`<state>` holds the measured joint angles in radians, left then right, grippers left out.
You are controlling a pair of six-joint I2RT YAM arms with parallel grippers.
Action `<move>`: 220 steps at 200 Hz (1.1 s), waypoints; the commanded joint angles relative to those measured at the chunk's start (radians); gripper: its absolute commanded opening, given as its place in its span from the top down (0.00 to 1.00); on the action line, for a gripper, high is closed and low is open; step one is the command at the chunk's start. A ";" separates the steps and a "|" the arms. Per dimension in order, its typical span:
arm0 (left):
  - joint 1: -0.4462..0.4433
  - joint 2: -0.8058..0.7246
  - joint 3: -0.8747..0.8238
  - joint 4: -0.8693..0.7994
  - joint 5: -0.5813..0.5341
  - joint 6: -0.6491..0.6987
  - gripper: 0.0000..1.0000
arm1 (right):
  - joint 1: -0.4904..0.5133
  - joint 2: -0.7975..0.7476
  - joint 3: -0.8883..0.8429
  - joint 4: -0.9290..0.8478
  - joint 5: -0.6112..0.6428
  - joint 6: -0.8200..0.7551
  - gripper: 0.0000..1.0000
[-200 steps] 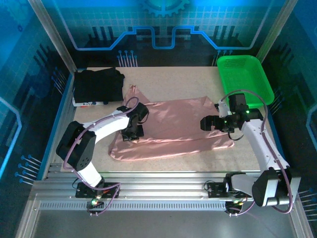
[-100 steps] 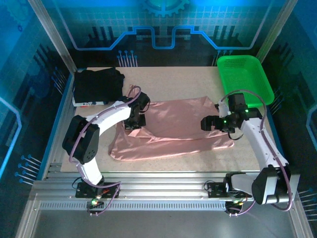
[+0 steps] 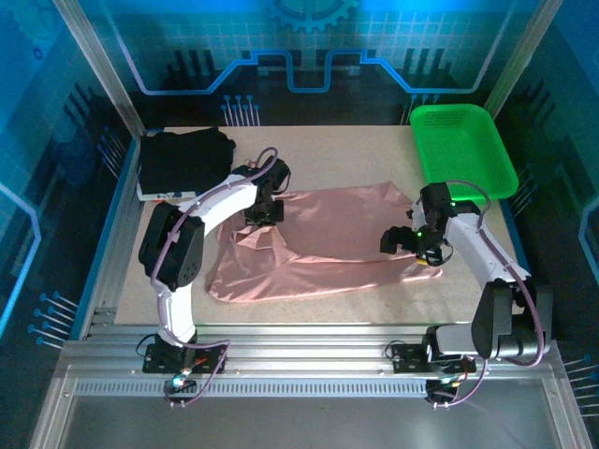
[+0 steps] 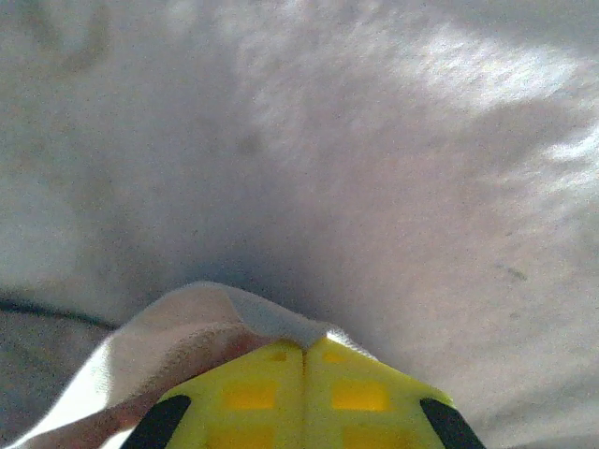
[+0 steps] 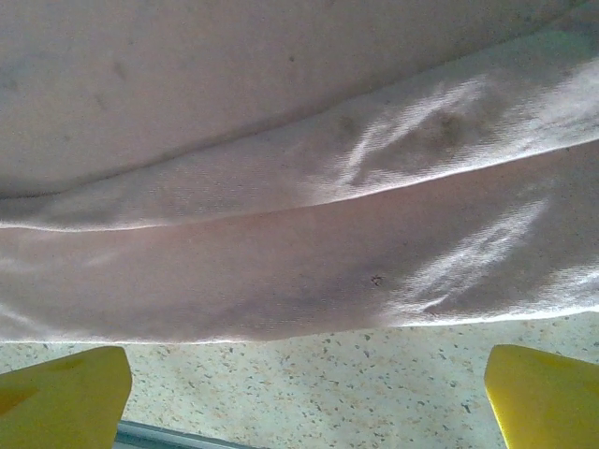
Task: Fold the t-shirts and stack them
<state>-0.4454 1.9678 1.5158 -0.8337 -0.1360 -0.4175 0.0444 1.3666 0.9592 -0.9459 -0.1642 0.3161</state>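
- Dusty-pink soft cloth t-shirt (image 3: 337, 234) is lying on the speckled surface (image 3: 356, 150).
- My left hand (image 3: 263, 211) is pinching its edge.
- My right hand (image 3: 404, 241) is hovering wide above its hem.

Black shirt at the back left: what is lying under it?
A thin white strip shows under the near edge of the black shirt. The shirt covers the rest, so what that white thing is cannot be told.

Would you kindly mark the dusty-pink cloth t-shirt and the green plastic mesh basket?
Dusty-pink cloth t-shirt (image 3: 346, 229): top view, flat middle panel.
Green plastic mesh basket (image 3: 460, 140): top view, bare mesh floor.
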 commanded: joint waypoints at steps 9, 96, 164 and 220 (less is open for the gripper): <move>-0.009 0.053 0.076 -0.011 0.015 0.100 0.93 | -0.005 0.020 -0.001 -0.022 0.004 0.028 0.03; -0.042 0.123 0.124 0.032 -0.030 0.205 0.83 | 0.032 0.071 0.042 -0.038 0.008 0.021 0.03; -0.046 0.116 0.173 0.101 -0.117 0.157 0.81 | 0.069 0.115 0.068 -0.027 -0.011 0.018 0.03; -0.048 -0.271 -0.130 0.197 0.032 -0.183 0.38 | 0.074 0.071 0.061 -0.017 0.016 0.047 0.05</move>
<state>-0.4892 1.9331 1.5314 -0.6693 -0.1780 -0.3965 0.1066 1.4719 1.0080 -0.9531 -0.1555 0.3336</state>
